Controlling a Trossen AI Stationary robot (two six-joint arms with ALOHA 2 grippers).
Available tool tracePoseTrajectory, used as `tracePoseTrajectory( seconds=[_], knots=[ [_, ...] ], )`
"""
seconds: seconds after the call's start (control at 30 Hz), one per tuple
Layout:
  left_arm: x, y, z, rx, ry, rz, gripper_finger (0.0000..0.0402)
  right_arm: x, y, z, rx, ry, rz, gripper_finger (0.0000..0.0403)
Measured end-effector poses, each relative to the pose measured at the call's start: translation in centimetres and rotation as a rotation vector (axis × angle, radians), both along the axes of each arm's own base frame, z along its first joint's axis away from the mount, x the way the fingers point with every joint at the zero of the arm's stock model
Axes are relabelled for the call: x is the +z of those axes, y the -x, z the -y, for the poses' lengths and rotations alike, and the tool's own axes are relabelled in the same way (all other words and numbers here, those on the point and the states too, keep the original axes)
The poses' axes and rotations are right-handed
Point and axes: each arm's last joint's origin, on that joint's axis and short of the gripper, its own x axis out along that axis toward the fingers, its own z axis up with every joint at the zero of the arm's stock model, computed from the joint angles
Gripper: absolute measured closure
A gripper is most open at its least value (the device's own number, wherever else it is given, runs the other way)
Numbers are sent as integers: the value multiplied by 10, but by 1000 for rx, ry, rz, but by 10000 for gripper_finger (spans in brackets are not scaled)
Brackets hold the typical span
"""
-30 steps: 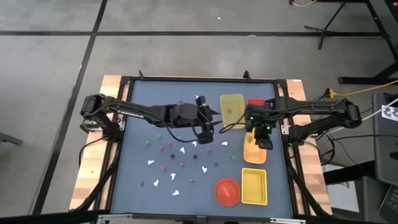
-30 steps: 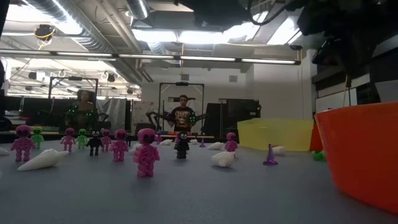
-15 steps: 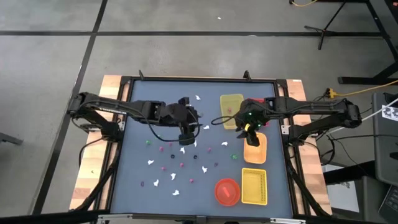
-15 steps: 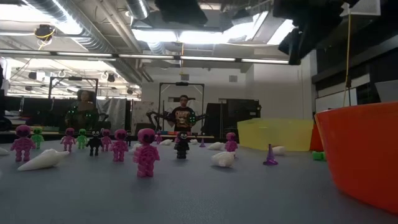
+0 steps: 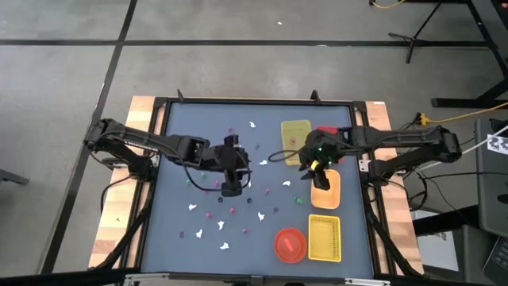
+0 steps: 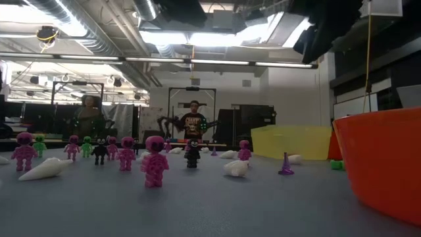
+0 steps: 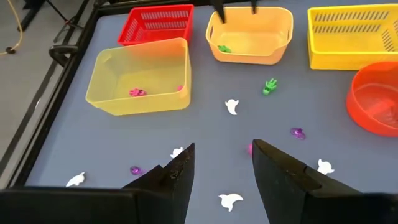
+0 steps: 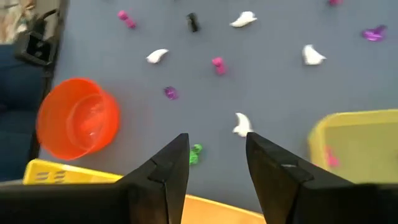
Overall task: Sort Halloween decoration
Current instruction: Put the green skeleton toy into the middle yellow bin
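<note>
Left end effector (image 5: 231,187) swinging back from upper centre toward scattered Halloween decoration (image 5: 235,208) at frame centre, fingers apart, empty. Right end effector (image 5: 312,169) lingering over orange tray (image 5: 327,195), fingers apart. Probably lining up next pick; most pieces still loose on surface (image 5: 175,222).

Overhead camera looks straight down, a tabletop-level camera looks across, and two wrist cameras look past their fingers, all sharing the orange bowl (image 5: 290,244).

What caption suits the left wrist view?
Open left end effector above scattered ghosts; pale yellow tray holds pink pieces.
</note>
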Motion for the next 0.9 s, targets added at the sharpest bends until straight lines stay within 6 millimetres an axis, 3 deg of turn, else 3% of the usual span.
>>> tracePoseTrajectory(
  seconds=[0.43,0.7,0.9],
  knots=[
    [0,0,0,-2,-1,0,256,-5,4,-56,-57,136,-21,244],
    [0,0,1,-1,0,6,256,-37,-15,-81,-69,163,-129,244],
    [1,-1,1,-2,1,8,256,-61,-30,-87,-80,134,-218,244]
  ],
)
